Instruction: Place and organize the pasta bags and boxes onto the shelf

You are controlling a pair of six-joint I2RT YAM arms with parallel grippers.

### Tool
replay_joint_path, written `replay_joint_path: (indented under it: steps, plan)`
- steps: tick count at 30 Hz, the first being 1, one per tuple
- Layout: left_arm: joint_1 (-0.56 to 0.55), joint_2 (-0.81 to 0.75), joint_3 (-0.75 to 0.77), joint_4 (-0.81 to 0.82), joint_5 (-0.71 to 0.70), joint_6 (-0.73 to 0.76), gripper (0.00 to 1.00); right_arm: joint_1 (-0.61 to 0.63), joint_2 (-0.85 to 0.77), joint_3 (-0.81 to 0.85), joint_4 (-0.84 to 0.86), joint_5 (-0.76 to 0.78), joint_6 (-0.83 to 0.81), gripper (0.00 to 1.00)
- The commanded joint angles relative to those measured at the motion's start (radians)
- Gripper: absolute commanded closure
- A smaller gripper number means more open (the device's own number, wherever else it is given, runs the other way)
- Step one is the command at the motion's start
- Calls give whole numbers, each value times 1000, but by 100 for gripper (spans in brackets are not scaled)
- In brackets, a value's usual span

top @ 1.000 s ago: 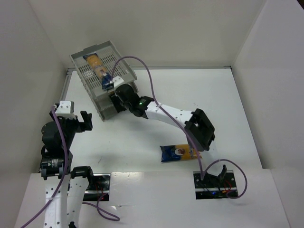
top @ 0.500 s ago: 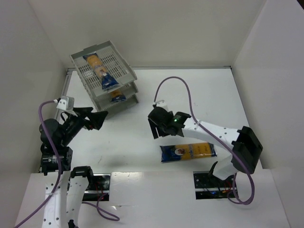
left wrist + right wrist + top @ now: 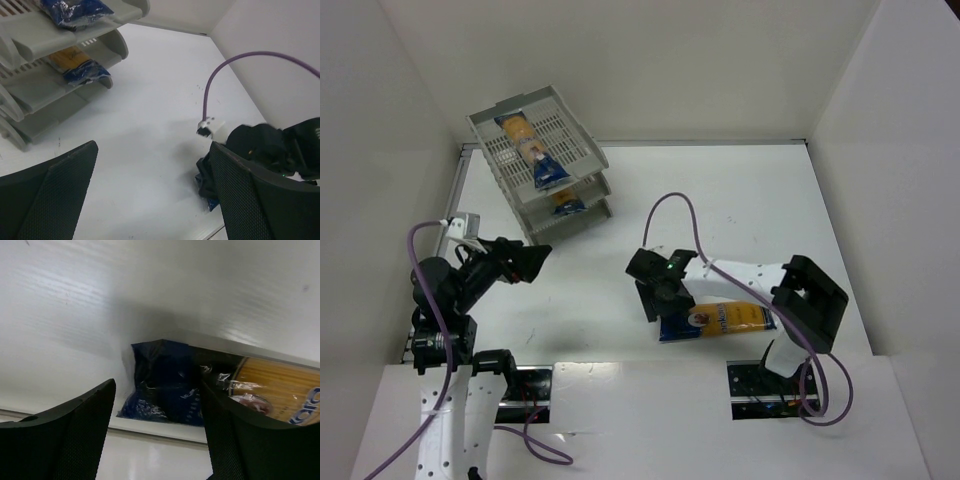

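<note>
From above, two shelved packets (image 3: 532, 150) are seen in the shelf (image 3: 578, 135) at far left, one on the top tier and one on the middle. The loose packet (image 3: 725, 320) lies on the table (image 3: 770, 220), near and right of centre. The right gripper (image 3: 653, 300) is poised over its blue left end. The left gripper (image 3: 525, 262) is parked at near left.

In the left wrist view, that gripper's fingers (image 3: 70, 175) are seen spread wide and empty.

In the right wrist view, the fingers (image 3: 80, 415) are spread either side of the blue end, with nothing pinched. The grip is probably better taken further in, on the stiff spaghetti, so the packet can be lifted level. The bottom tier appears free.
</note>
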Motion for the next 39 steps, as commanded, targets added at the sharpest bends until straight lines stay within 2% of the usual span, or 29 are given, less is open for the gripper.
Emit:
replay_joint_path:
  steps: [1,5,8,9,10,11,15,18,21,22,24,25,26,27,28,30,33,35,36,39]
  plan:
    - [12,-11,-19,-9,23,-30,0,71,78,5,-7,-42,16,27]
    - [12,-20,-19,-9,23,-30,0,116,190,-4,-7,-52,25,27]
    - [12,-20,-19,-9,23,-30,0,125,217,-13,8,-53,25,54]
    - [12,-20,-19,-9,23,-30,0,125,217,-13,34,-53,16,82]
    - [12,-20,-19,-9,14,-30,0,125,217,-13,50,-53,16,97]
    - [12,-20,-19,-9,14,-30,0,125,217,-13,63,-53,6,100]
    - [12,-20,-19,-9,14,-30,0,125,175,37,193,-74,-65,100]
    - [12,-20,-19,-9,14,-19,0,125,164,160,260,-74,-129,100]
    - [12,-20,-19,0,5,-10,0,125,238,341,324,-83,-197,100]
    - [12,-20,-10,0,4,0,0,125,293,440,346,-98,-244,100]
    - [12,-20,-10,0,-5,11,0,125,348,534,355,-156,-283,100]
    - [12,-20,2,0,-5,23,0,125,368,616,366,-166,-307,98]
    - [12,-20,17,-9,-5,40,0,125,397,648,357,-166,-307,75]
    - [12,-20,27,-20,-5,51,0,125,398,668,357,-152,-323,8]
    - [12,-20,36,-20,-18,51,0,125,398,668,357,-143,-333,0]
    - [12,-6,51,-45,-28,51,0,125,335,612,373,-114,-369,0]
    - [12,5,74,-14,39,62,0,125,232,454,418,-50,-432,0]
    - [12,14,128,-14,70,146,0,114,206,378,427,15,-482,0]
    - [12,14,152,-14,55,192,0,105,206,363,427,45,-540,0]
    - [1,14,229,-51,-150,366,0,65,239,352,436,78,-672,0]
